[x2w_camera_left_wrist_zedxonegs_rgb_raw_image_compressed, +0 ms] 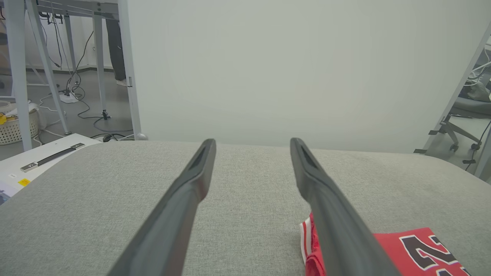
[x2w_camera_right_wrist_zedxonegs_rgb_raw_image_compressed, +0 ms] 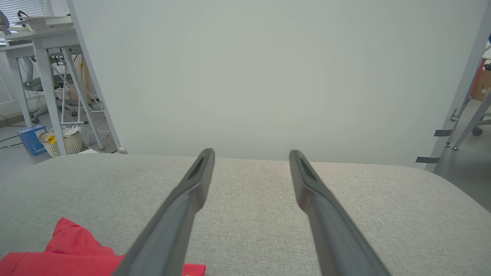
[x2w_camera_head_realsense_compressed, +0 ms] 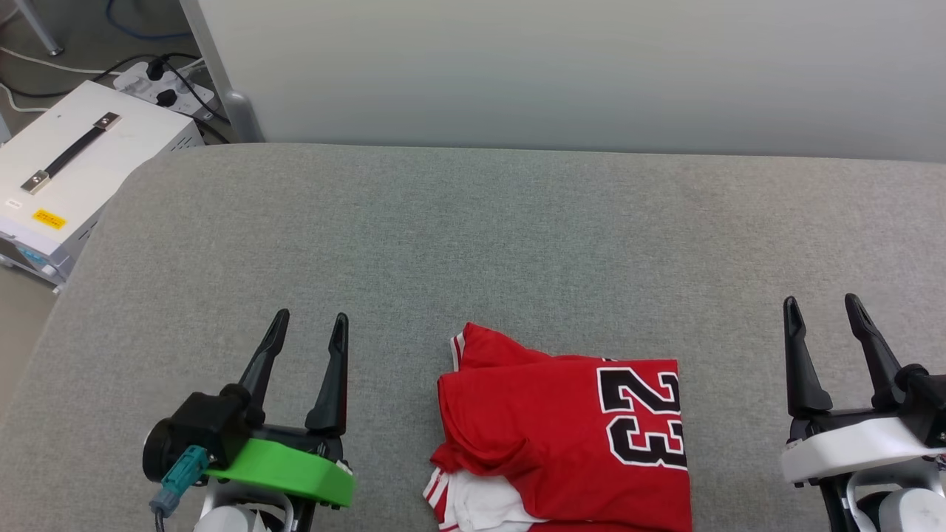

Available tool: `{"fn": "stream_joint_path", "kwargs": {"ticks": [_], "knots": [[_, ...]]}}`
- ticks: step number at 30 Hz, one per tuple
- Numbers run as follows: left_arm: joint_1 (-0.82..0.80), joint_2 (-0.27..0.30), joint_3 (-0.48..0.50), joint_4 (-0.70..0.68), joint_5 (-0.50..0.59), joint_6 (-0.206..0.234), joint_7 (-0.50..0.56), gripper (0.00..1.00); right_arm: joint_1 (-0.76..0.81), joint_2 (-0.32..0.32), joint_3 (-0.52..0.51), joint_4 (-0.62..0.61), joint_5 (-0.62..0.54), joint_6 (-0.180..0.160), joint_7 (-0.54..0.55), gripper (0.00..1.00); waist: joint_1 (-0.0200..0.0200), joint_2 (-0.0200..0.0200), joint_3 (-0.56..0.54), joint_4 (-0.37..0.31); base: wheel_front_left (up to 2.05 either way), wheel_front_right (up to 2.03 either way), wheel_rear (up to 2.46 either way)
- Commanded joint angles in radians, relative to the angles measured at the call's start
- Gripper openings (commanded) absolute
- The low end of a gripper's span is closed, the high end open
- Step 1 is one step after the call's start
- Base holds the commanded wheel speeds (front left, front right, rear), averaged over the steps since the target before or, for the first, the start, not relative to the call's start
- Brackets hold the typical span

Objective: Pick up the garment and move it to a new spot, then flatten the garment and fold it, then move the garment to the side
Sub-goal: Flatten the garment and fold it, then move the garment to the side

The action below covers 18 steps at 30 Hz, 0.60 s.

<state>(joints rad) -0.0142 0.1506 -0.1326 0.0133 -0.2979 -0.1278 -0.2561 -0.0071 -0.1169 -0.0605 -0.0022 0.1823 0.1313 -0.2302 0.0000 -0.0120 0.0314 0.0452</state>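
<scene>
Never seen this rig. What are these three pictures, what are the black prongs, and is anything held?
This is a two-armed robot. The wide picture comes from a camera on its head, looking down at a grey cloth-covered surface. The black prongs are the fingers of its left gripper and right gripper, both open and empty. The other two pictures come from wrist cameras, each looking along its gripper's fingers. Between the grippers lies the garment, a red jersey numbered 23, loosely folded, touched by neither. A white case stands beside the surface's left end.

Lab-like office, metal-legged desks point(x2w_camera_right_wrist_zedxonegs_rgb_raw_image_compressed: 38, 40), floor cables point(x2w_camera_left_wrist_zedxonegs_rgb_raw_image_compressed: 100, 124), power strip point(x2w_camera_head_realsense_compressed: 166, 87), swivel chair point(x2w_camera_left_wrist_zedxonegs_rgb_raw_image_compressed: 456, 134), white partition point(x2w_camera_head_realsense_compressed: 591, 74)
</scene>
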Motion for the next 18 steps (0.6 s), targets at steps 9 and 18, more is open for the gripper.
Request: {"fn": "stream_joint_path", "kwargs": {"ticks": [9,18], "knots": [[0.021,-0.01,-0.013,0.028,0.009,-0.003,-0.006,1.0,0.019,0.012,0.009,-0.002,-0.02,-0.001,0.0,1.0,0.0,0.012,-0.014,0.01,0.0,0.0,0.0],[0.017,-0.008,-0.017,0.033,0.001,-0.003,-0.006,1.0,0.028,-0.009,0.042,0.002,0.006,-0.001,0.099,1.0,0.0,0.012,-0.01,0.022,0.0,0.0,0.0]]}}
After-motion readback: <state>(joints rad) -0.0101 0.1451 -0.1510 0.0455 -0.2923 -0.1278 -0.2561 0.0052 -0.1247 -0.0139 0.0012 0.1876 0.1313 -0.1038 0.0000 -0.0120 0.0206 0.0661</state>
